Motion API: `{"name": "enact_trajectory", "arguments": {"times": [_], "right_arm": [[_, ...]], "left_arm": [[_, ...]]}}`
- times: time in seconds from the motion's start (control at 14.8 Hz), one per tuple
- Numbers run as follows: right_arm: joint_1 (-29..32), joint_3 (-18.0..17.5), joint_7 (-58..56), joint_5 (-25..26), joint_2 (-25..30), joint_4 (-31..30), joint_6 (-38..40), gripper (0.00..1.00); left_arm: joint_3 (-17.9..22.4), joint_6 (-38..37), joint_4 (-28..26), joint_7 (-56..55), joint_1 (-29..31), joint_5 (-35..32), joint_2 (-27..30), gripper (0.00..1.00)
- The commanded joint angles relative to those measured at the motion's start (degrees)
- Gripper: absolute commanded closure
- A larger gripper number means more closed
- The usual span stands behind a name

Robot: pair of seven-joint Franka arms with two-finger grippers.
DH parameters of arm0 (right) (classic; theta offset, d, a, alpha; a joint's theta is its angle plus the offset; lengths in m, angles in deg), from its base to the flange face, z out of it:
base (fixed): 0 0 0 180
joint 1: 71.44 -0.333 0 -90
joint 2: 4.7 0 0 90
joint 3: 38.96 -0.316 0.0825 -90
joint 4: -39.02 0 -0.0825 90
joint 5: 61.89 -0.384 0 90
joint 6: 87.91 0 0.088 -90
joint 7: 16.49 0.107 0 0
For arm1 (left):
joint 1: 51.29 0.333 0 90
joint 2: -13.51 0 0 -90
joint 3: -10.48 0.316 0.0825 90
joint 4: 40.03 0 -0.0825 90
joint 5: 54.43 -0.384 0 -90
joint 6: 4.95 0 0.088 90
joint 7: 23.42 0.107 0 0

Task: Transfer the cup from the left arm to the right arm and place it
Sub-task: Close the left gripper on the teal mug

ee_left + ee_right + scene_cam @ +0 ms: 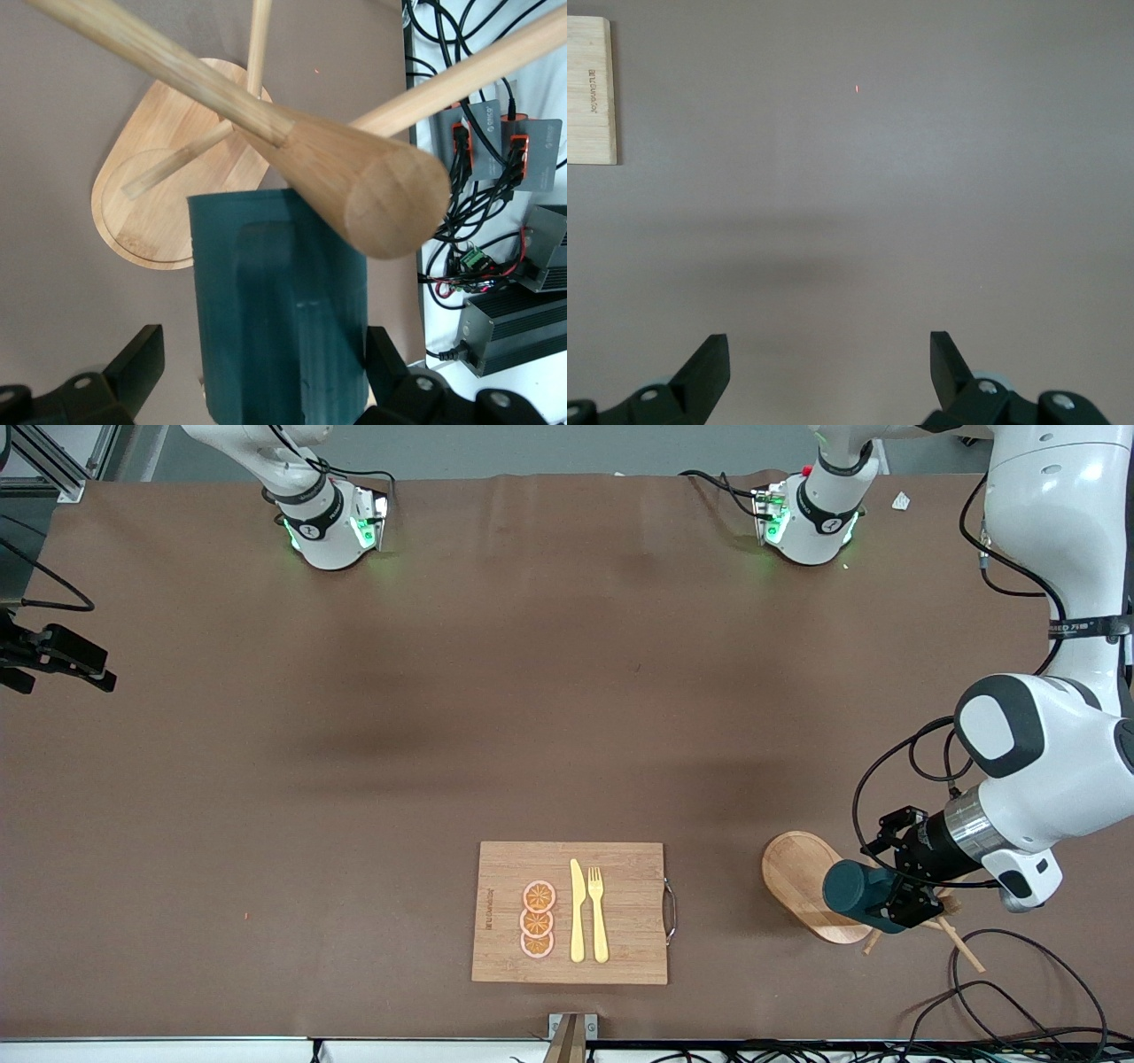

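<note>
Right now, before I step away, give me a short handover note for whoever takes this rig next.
Left gripper: at the mug tree at the left arm's end of the table, fingers either side of the cup. The left wrist view shows the cup lying sideways between the fingers among the tree's pegs; they are open and not yet squeezing it.
Right gripper: open, holding nothing, waiting over bare table, with the cutting board's corner in its view.
Done: left arm has reached the cup.
Left: lift the cup off the tree, hand it to the right gripper, place it.
</note>
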Motion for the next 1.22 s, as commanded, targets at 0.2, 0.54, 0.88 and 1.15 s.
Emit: {"name": "enact_trajectory", "arguments": {"times": [0.2, 0.54, 0.88, 1.15], "right_arm": [[0.2, -0.3, 0.1, 0.6, 1.0, -1.1, -0.5, 0.0], [0.2, -0.3, 0.1, 0.7, 1.0, -1.1, -0.5, 0.0], [0.2, -0.3, 0.1, 0.8, 1.0, -1.2, -0.5, 0.0], [0.2, -0.3, 0.1, 0.8, 1.0, -1.2, -0.6, 0.0]], "left_arm": [[-0.2, 0.6, 1.4, 2.2, 0.2, 2.7, -0.9, 0.0], [-0.1, 0.6, 1.3, 6.3, 1.6, 7.2, -1.3, 0.0], [-0.1, 2.0, 1.3, 7.2, 1.6, 8.1, -2.5, 0.0], [-0.1, 2.7, 1.3, 7.2, 1.6, 8.6, -3.2, 0.0]]}}
